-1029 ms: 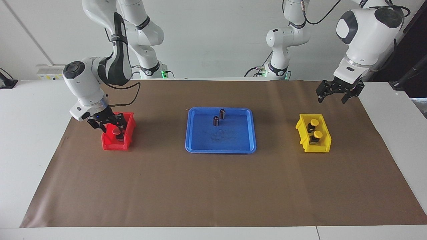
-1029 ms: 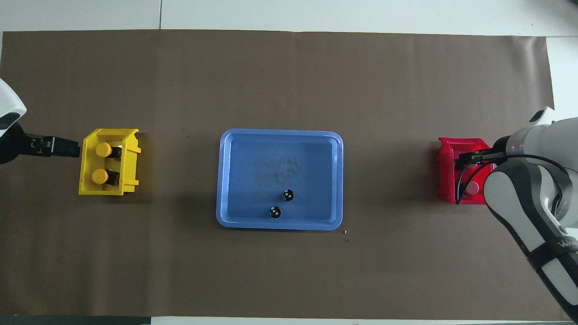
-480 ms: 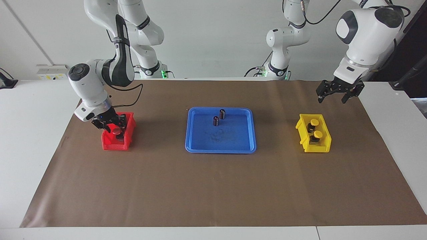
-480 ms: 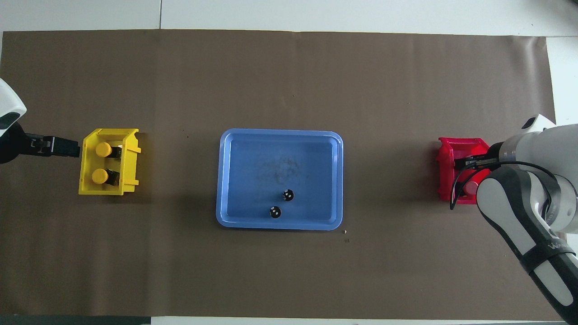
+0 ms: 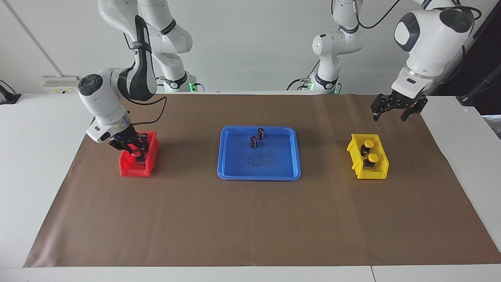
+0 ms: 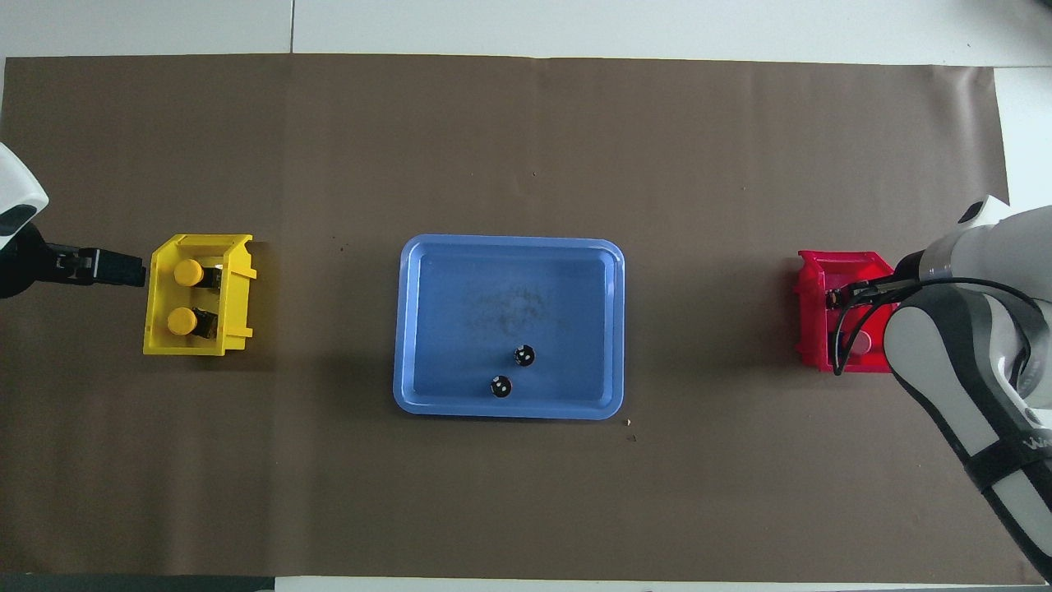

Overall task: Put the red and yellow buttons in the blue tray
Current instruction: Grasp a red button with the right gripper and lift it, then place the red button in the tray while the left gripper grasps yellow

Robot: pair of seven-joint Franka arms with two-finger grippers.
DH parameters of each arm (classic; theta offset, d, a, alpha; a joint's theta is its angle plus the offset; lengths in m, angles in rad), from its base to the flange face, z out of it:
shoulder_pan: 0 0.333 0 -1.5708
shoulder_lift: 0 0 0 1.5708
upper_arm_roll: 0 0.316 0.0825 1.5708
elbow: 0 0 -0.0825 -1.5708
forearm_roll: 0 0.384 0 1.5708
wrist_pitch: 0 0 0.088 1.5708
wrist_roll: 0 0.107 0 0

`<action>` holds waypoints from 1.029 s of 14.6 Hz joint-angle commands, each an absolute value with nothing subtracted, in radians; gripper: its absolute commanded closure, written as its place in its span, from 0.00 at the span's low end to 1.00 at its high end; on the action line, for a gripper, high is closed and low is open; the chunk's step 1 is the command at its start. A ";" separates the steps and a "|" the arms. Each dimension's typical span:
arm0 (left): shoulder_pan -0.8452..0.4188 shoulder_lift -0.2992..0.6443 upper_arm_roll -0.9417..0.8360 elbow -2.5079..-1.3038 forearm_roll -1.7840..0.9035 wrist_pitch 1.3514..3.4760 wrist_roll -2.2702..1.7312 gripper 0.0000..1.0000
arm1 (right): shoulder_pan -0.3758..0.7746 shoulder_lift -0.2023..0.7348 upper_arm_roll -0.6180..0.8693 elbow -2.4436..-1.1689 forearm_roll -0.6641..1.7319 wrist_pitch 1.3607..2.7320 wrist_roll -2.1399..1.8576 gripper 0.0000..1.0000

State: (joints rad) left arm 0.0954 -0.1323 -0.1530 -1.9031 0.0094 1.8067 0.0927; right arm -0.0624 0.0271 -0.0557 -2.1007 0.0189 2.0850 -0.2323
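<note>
In the facing view, our right claw (image 5: 135,149) is down inside the small red bin (image 5: 133,169), at the right arm's end of the surface, its fingers closed on a red button (image 5: 136,153). We can make out a second red cap beside the claw in the overhead view. Our left claw (image 5: 396,111) hangs wide over the brown paper near the yellow bin (image 5: 368,172), holding nothing, and that arm waits. Two yellow buttons (image 5: 368,143) sit in the yellow bin. The blue tray (image 5: 289,174) lies between the bins and holds two dark cylinders (image 5: 253,141) and no buttons.

From overhead, the right arm covers much of the red bin (image 6: 809,316), and the gripped button is mostly hidden there. The left claw (image 6: 123,269) sits just beside the yellow bin (image 6: 238,284), where we count two yellow buttons (image 6: 188,272). The blue tray (image 6: 407,329) again shows two cylinders (image 6: 523,355).

Our worry: the grip may sit on the domed cap, so the button could slip on the lift, or its base could catch the bin wall and drag the bin. A careless drop in the tray could topple a cylinder.
</note>
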 commanded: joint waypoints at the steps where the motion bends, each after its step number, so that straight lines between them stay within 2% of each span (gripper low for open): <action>1: 0.104 -0.161 -0.153 -1.924 -0.008 1.793 0.094 0.00 | -0.048 0.084 -0.046 -1.832 0.021 1.832 -0.252 0.84; 4: 0.113 -0.169 -0.153 -1.950 -0.002 1.815 0.106 0.00 | 0.105 0.155 -0.045 -1.610 0.000 1.691 -0.104 0.84; 6: 0.130 -0.166 -0.153 -1.959 -0.002 1.870 0.104 0.00 | 0.263 0.184 -0.044 -1.580 -0.008 1.754 0.135 0.85; 8: 0.140 -0.120 -0.153 -1.977 -0.002 1.913 0.104 0.02 | 0.412 0.236 -0.044 -1.566 0.004 1.810 0.373 0.86; 10: 0.143 -0.077 -0.153 -2.032 -0.002 2.035 0.095 0.15 | 0.489 0.270 -0.040 -1.572 0.011 1.929 0.539 0.86; 13: 0.143 0.021 -0.153 -2.045 -0.002 2.130 0.089 0.31 | 0.595 0.357 -0.040 -1.583 -0.003 2.009 0.685 0.85; 15: 0.141 0.049 -0.155 -2.072 -0.002 2.179 0.078 0.35 | 0.624 0.389 -0.040 -1.589 -0.005 2.052 0.718 0.82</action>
